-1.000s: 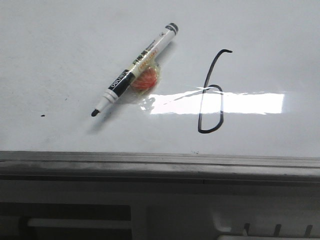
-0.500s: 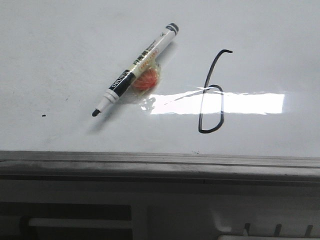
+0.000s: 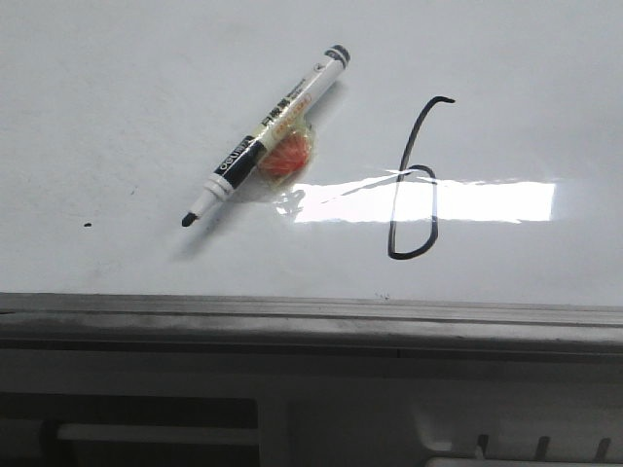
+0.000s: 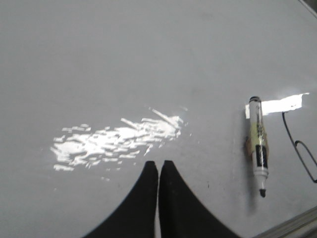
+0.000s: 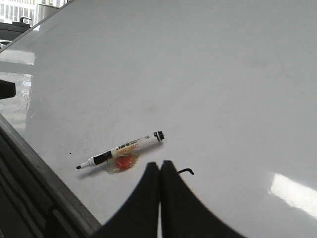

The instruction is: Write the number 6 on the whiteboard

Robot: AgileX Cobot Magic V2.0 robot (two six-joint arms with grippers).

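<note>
The whiteboard [image 3: 117,107] fills the front view. The number 6 [image 3: 413,180], a thin black line, is drawn on it right of centre; part of it shows in the left wrist view [image 4: 299,147], and only its top hook shows in the right wrist view [image 5: 185,171]. An uncapped marker [image 3: 268,134] lies on the board over a small orange thing [image 3: 285,159]. It also shows in the left wrist view [image 4: 258,144] and the right wrist view [image 5: 121,148]. My left gripper [image 4: 158,164] is shut and empty, above the board. My right gripper [image 5: 160,165] is shut and empty, near the 6.
A grey metal rail [image 3: 311,316] runs along the board's near edge. A bright glare [image 3: 467,201] crosses the loop of the 6. A tiny black speck [image 3: 87,225] sits on the board at the left.
The view has shifted very slightly; the marker and the 6 lie as before. Neither gripper shows in the front view.
</note>
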